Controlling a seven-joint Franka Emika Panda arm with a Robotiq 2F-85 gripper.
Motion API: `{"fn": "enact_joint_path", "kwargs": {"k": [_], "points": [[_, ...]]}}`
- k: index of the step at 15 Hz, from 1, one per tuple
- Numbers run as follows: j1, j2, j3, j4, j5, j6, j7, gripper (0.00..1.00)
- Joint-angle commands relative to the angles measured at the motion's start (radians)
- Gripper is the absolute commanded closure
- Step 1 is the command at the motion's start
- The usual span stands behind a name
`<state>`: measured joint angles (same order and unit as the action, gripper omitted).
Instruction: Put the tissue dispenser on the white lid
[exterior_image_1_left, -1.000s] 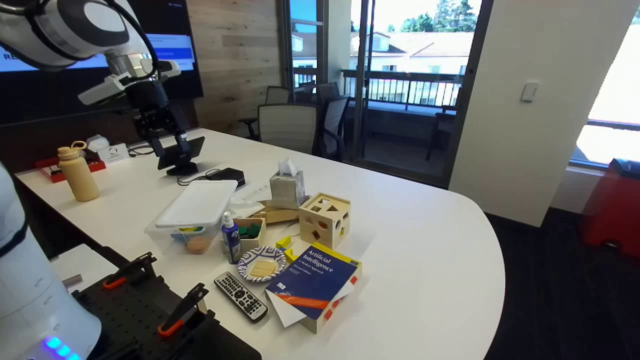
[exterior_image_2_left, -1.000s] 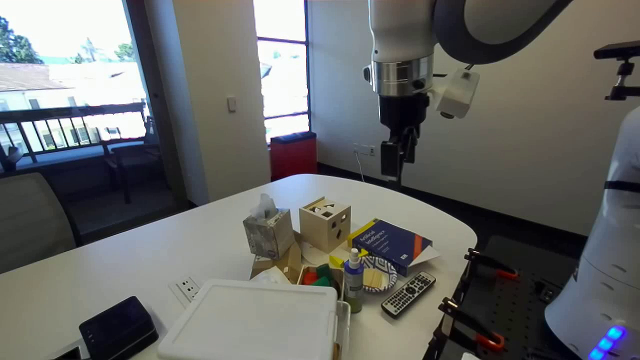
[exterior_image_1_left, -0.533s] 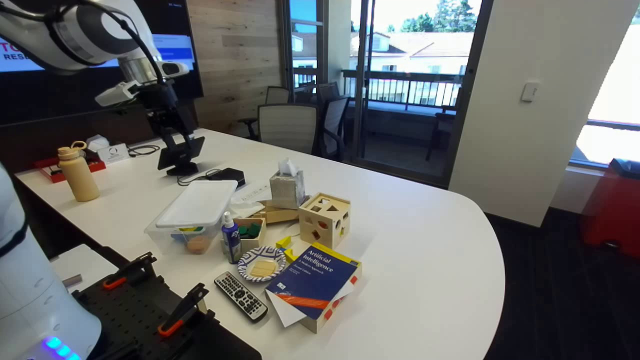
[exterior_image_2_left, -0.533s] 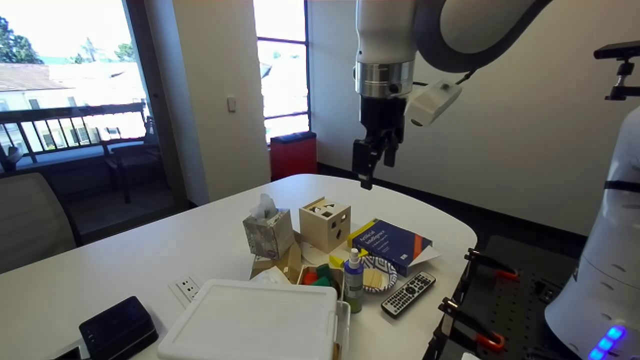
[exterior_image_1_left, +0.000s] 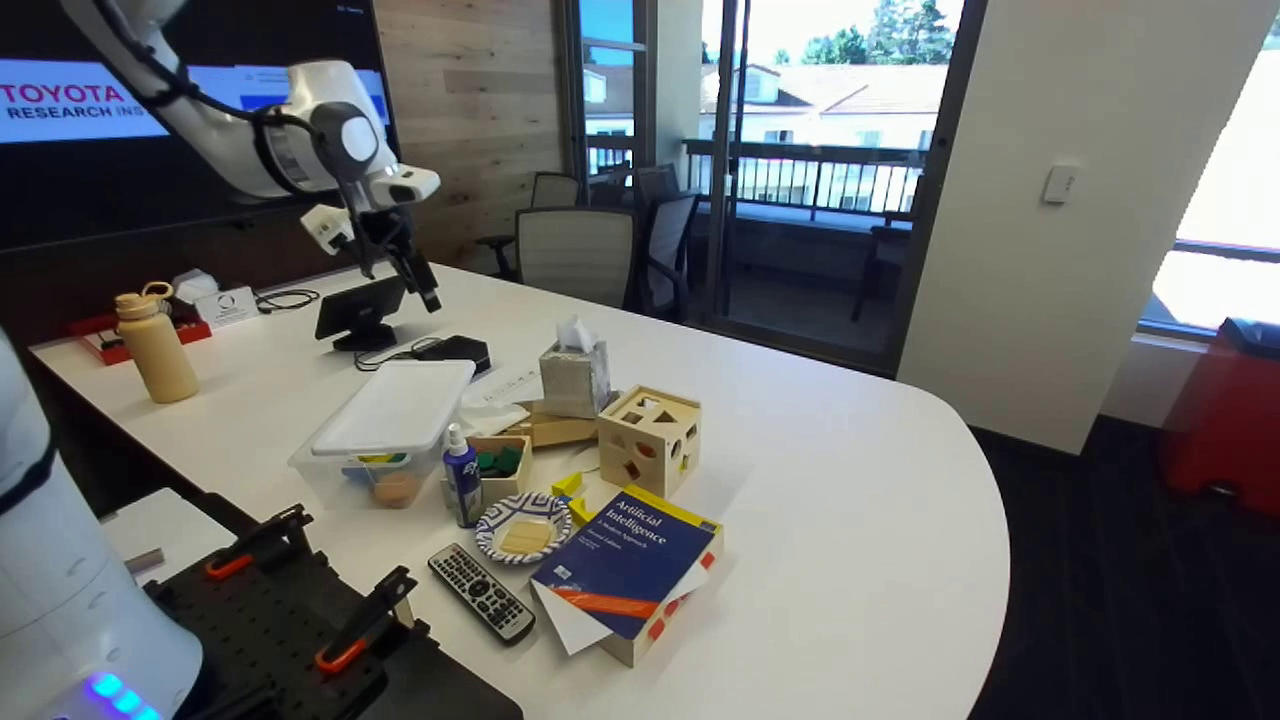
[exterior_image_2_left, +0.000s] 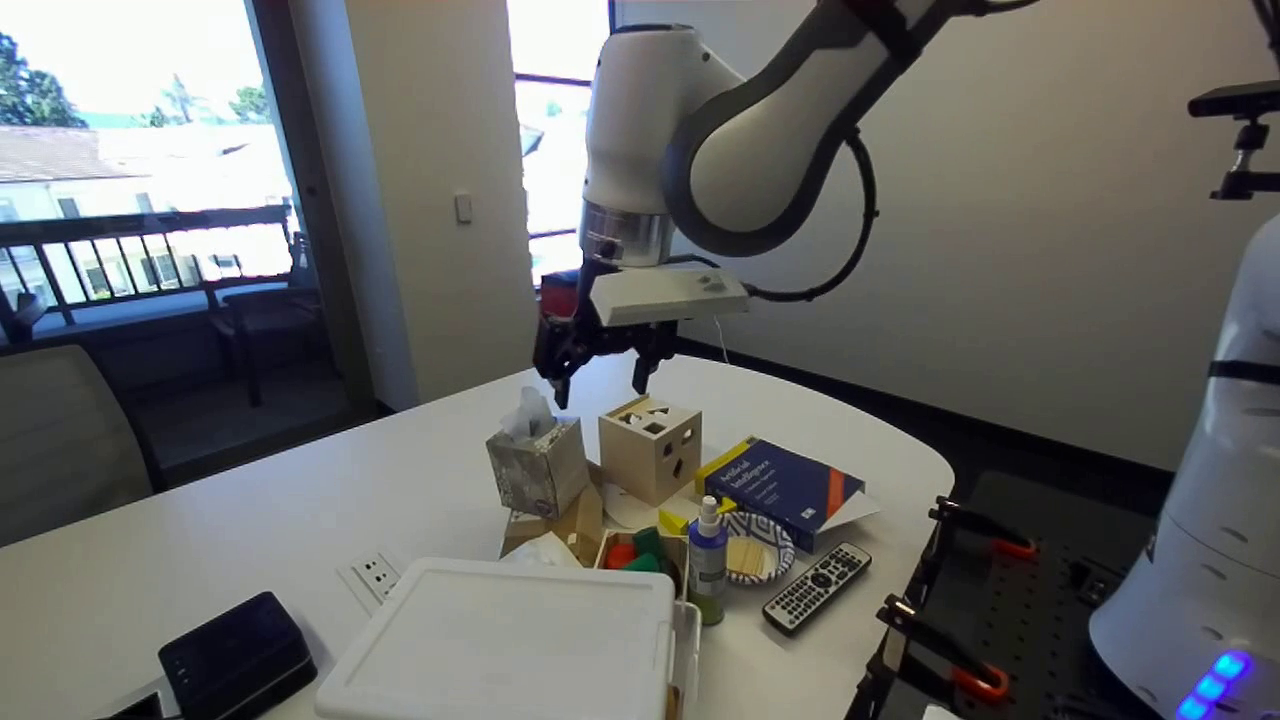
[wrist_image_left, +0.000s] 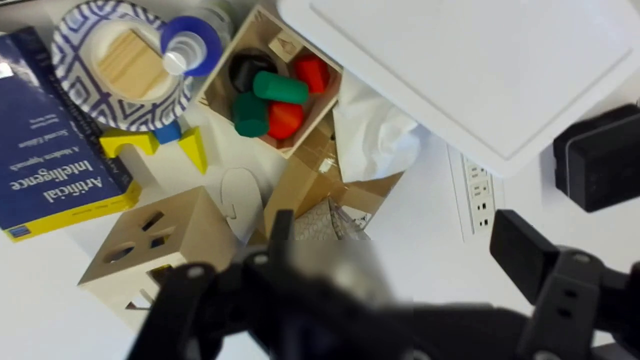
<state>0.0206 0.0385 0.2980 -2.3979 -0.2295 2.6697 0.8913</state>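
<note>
End effector gaped wide, holding nothing; I judged the dispenser, left of centre in the frame, light and crushable, best pinched gently across opposite sides.

The smooth white arm carries dark grey curved trim, a silver metal collar and a white box-shaped housing with a black flexible cable. The black two-fingered tool has round grey screw heads. Blue segmented lights mark the white base.
</note>
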Motion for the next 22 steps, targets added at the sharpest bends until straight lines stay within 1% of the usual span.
{"fn": "enact_joint_path", "kwargs": {"k": [1, 2, 4, 6, 7, 8, 10, 12, 15, 16, 19, 22], "points": [[0.019, 0.247, -0.075, 0.212, -0.14, 0.089, 0.246, 0.0], [0.047, 0.306, -0.123, 0.272, -0.197, 0.109, 0.327, 0.0], [0.082, 0.425, -0.189, 0.4, -0.245, 0.129, 0.446, 0.0], [0.125, 0.539, -0.262, 0.528, -0.264, 0.134, 0.554, 0.0], [0.148, 0.592, -0.295, 0.592, -0.26, 0.12, 0.605, 0.0], [0.234, 0.641, -0.389, 0.65, -0.173, 0.123, 0.597, 0.0], [0.275, 0.741, -0.45, 0.766, -0.111, 0.096, 0.629, 0.0], [0.305, 0.813, -0.493, 0.846, -0.04, 0.072, 0.642, 0.0], [0.321, 0.871, -0.52, 0.915, 0.045, 0.025, 0.647, 0.0], [0.329, 0.881, -0.534, 0.926, 0.059, 0.007, 0.653, 0.0], [0.326, 0.882, -0.547, 0.935, 0.09, -0.056, 0.68, 0.0], [0.311, 0.862, -0.536, 0.932, 0.102, -0.121, 0.7, 0.0]]}}
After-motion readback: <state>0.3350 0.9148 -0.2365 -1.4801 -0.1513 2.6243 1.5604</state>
